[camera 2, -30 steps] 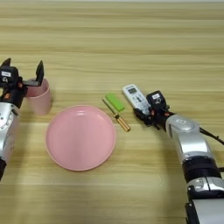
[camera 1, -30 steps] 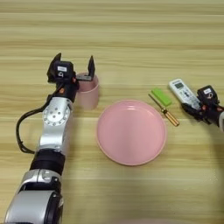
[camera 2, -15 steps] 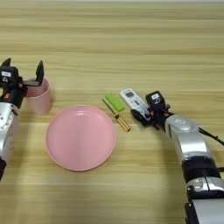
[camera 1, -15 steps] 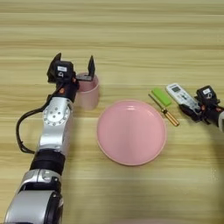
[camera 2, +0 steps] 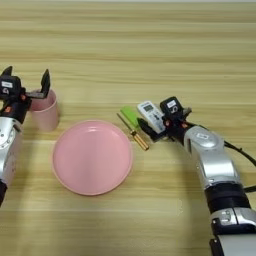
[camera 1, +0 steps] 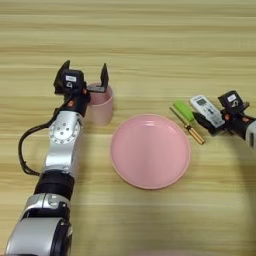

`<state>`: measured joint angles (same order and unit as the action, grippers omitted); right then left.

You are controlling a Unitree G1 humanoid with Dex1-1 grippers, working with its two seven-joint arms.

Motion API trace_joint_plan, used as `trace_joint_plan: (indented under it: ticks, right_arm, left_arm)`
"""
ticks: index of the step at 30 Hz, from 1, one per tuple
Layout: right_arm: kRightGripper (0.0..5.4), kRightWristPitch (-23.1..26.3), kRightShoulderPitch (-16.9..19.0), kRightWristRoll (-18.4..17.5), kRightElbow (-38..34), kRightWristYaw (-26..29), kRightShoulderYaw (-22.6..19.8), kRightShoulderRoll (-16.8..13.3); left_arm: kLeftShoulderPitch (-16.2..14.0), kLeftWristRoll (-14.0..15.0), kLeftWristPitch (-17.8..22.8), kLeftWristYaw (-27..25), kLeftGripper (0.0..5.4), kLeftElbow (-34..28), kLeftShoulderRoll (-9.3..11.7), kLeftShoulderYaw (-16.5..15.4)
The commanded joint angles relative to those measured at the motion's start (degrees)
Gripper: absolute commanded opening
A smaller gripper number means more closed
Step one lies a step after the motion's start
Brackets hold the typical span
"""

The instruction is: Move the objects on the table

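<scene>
A pink cup (camera 1: 100, 103) stands upright left of the plate. My left gripper (camera 1: 85, 76) is open just behind and above it, one finger at the cup's far rim. The white remote (camera 2: 151, 116) lies right of the green block, and my right gripper (camera 2: 161, 121) is open beside its right end, a black finger running along its near side. A thin screwdriver (camera 1: 188, 125) with an amber handle lies slanted between the plate and the remote.
A large round pink plate (camera 1: 150, 151) sits in the middle of the table (camera 1: 150, 45). A small flat green block (camera 2: 130, 115) lies beside the screwdriver, close to the remote's left end.
The remote has shifted slightly nearer and left, toward the green block, with my right gripper beside it. The left gripper and cup have not moved.
</scene>
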<state>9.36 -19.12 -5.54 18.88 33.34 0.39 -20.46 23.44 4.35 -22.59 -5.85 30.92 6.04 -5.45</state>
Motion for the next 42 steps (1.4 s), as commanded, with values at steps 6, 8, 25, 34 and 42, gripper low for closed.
trace_joint_plan:
  ticks: [6, 8, 25, 34, 42]
  right_arm:
    - [5.37, -0.76, 3.33, -1.88, -9.74, 4.09, 2.78, 0.63]
    - [5.37, -1.11, 4.04, -2.25, -11.56, 5.08, 3.53, 0.67]
    - [5.37, -13.49, 7.96, -5.70, -16.31, 5.91, 4.42, 5.81]
    - [5.37, -25.21, 9.23, -5.63, -12.32, 0.83, 2.75, 11.07]
    - [5.37, -37.61, 7.93, -1.15, -4.70, -9.64, -0.48, 14.76]
  left_arm:
    - [0.63, -0.55, -0.29, 0.07, 5.40, 0.33, -0.04, 0.18]
    - [0.71, -0.55, -0.32, 0.11, 5.40, 0.43, -0.08, 0.17]
    - [0.94, -0.34, -0.40, -0.24, 5.40, 0.85, 0.01, 0.13]
    - [1.11, -0.21, -0.61, -0.41, 5.40, 1.22, 0.06, 0.04]
    - [0.82, -0.07, -0.80, -0.76, 5.40, 0.76, 0.19, -0.10]
